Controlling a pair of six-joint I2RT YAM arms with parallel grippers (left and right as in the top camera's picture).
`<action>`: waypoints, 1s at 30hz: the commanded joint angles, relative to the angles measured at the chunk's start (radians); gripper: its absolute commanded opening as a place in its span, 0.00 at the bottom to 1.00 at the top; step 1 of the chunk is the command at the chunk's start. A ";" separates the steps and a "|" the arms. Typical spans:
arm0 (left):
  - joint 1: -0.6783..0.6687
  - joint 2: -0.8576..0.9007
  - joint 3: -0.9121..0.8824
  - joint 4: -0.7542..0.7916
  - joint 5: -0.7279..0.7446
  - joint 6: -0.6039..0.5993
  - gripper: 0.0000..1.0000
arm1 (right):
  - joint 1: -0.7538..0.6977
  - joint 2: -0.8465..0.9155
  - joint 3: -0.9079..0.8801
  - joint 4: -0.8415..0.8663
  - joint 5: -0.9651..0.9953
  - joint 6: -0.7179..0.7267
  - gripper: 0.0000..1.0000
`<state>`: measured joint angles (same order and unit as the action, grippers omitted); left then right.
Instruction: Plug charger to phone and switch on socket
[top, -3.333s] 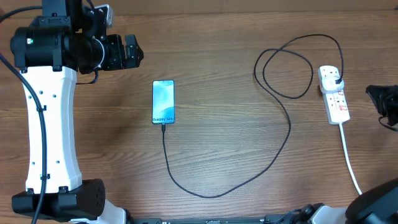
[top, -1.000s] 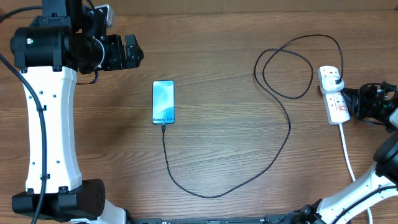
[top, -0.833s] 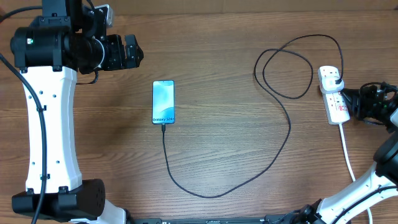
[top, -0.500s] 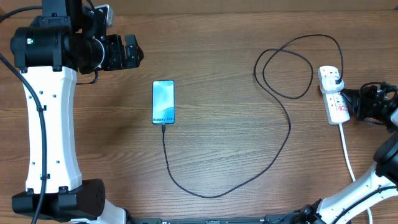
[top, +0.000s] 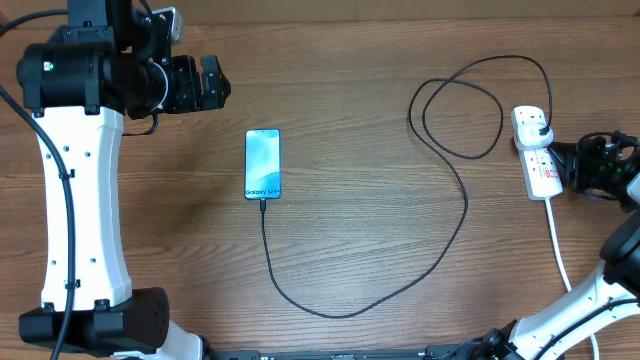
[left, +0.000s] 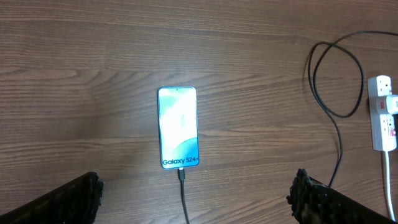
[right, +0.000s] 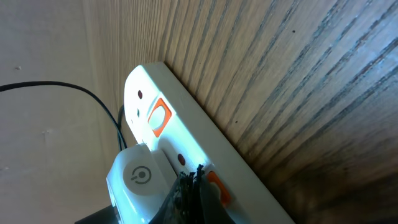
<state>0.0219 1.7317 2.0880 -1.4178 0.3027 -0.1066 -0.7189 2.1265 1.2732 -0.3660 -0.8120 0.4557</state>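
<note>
Cable side looks done imo: the phone (top: 263, 164) lies flat mid-counter, screen up, and the charger (top: 465, 200) runs from its bottom edge in a big loop over to the socket (top: 537, 152) at the far right of the counter (top: 360, 120), w/ the plug end (top: 541, 126) seated in the strip's middle outlet. So what's left is prob just the switch. Right gripper (right: 189, 180) has its jaws pinched fully together, holding nothing, basically one blunt poker, and it sits right at the red switch (right: 214, 185) next to the plug. Can't tell from the wrist cam whether it's actually touching or whether that rocker has flipped. Left gripper (top: 214, 83) is parked up and left of the phone, well apart from it, jaws spread wide and empty, so it's not in play. Tips for doing this well: keep the jaws shut so the tip stays stiff, and aim at the raised half of the rocker, not the middle. Push straight down into the counter, not sideways, bc the strip is light and nothing pins it, so it'll prob skid or twist. Stay off the plug body right beside it, and leave the other red switch (right: 160, 117) alone since nothing looks plugged in by it. Lift off straight up so you don't drag the strip.
</note>
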 joint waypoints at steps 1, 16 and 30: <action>0.002 -0.010 0.009 0.001 0.002 -0.006 1.00 | 0.039 0.036 -0.065 -0.032 0.041 -0.015 0.04; 0.002 -0.010 0.009 0.001 0.002 -0.006 1.00 | 0.039 0.036 -0.076 -0.052 0.041 -0.019 0.04; 0.002 -0.010 0.009 0.001 0.001 -0.006 1.00 | -0.131 -0.094 -0.041 -0.062 -0.048 -0.003 0.04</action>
<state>0.0219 1.7317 2.0880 -1.4178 0.3027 -0.1066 -0.7822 2.1117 1.2469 -0.4126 -0.8738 0.4530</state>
